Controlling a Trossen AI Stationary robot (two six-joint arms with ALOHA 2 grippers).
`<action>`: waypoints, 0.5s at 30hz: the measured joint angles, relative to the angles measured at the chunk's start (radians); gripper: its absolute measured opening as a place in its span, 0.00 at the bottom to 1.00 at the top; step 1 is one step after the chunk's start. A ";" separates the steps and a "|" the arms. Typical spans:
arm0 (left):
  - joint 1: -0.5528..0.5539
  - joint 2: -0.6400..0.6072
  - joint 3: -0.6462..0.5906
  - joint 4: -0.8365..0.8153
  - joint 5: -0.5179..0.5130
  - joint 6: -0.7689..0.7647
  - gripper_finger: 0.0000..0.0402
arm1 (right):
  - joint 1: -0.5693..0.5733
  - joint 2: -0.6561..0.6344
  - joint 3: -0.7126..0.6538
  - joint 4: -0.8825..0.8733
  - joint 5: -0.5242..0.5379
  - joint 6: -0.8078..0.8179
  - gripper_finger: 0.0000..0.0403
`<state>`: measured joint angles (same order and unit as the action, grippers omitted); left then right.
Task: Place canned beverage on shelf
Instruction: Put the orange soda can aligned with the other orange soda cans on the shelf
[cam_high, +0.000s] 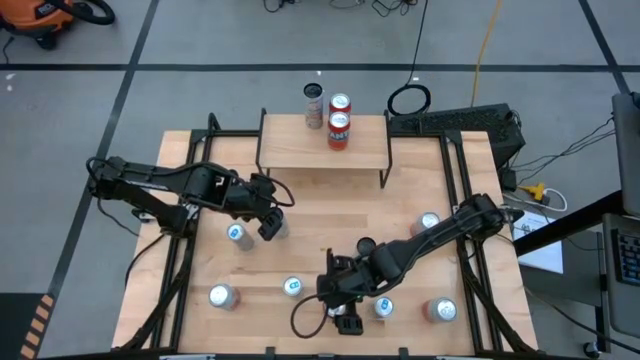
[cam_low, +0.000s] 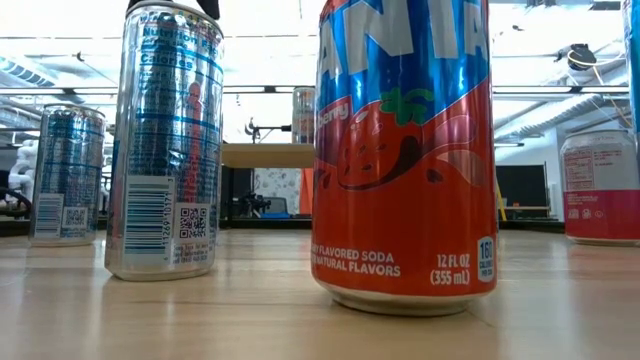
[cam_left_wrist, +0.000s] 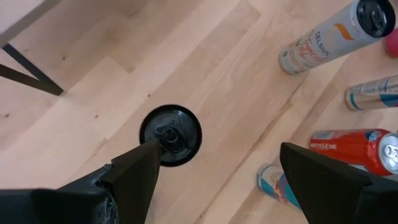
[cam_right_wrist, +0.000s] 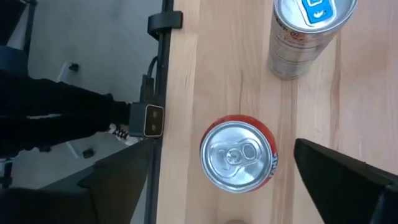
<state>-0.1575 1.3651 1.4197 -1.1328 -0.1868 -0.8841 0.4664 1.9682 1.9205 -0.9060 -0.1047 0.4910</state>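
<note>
On the low view I read the nearest can, a red and blue Fanta can (cam_low: 405, 150): "FLAVORED SODA", "NATURAL FLAVORS", "12 FL OZ (355 mL)", with a strawberry drawn on it. Beside it stands a slim silver-blue can (cam_low: 165, 140) with a barcode, a QR code and small print I cannot read.

My right gripper (cam_right_wrist: 221, 180) hangs over the near edge of the bench (cam_high: 310, 235), its fingers spread wide on either side of a red can (cam_right_wrist: 238, 155) with a silver top and pull tab. The can stands upright between them, and I see no contact. A slim can with a blue tab (cam_right_wrist: 308, 31) stands just beyond it.

My left gripper (cam_left_wrist: 217, 171) is also spread wide, over the left middle of the bench. A black-topped can (cam_left_wrist: 171, 135) stands upright below it, close by 1 finger; I cannot tell if they touch. Farther off a slim white can (cam_left_wrist: 329, 34) carries orange lettering I cannot make out, and a red can (cam_left_wrist: 354, 149) reads "RECYCLE ME".

The shelf (cam_high: 322, 143) stands at the far side of the bench, well apart from both grippers, with 2 red cans (cam_high: 339, 120) on its light board and a darker can (cam_high: 313, 103) at its far edge.
</note>
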 joint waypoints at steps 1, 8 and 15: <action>0.000 0.000 0.000 0.000 -0.005 0.000 0.82 | 0.000 0.007 0.001 -0.002 0.000 0.000 0.96; 0.000 0.000 0.000 0.001 -0.026 -0.001 0.82 | 0.003 0.029 0.000 -0.021 0.003 -0.013 0.98; 0.000 0.000 0.000 0.003 -0.038 -0.001 0.82 | 0.002 0.098 0.000 -0.025 0.000 0.028 0.98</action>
<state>-0.1577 1.3647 1.4200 -1.1294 -0.2245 -0.8848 0.4686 2.0667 1.9209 -0.9310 -0.1043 0.5189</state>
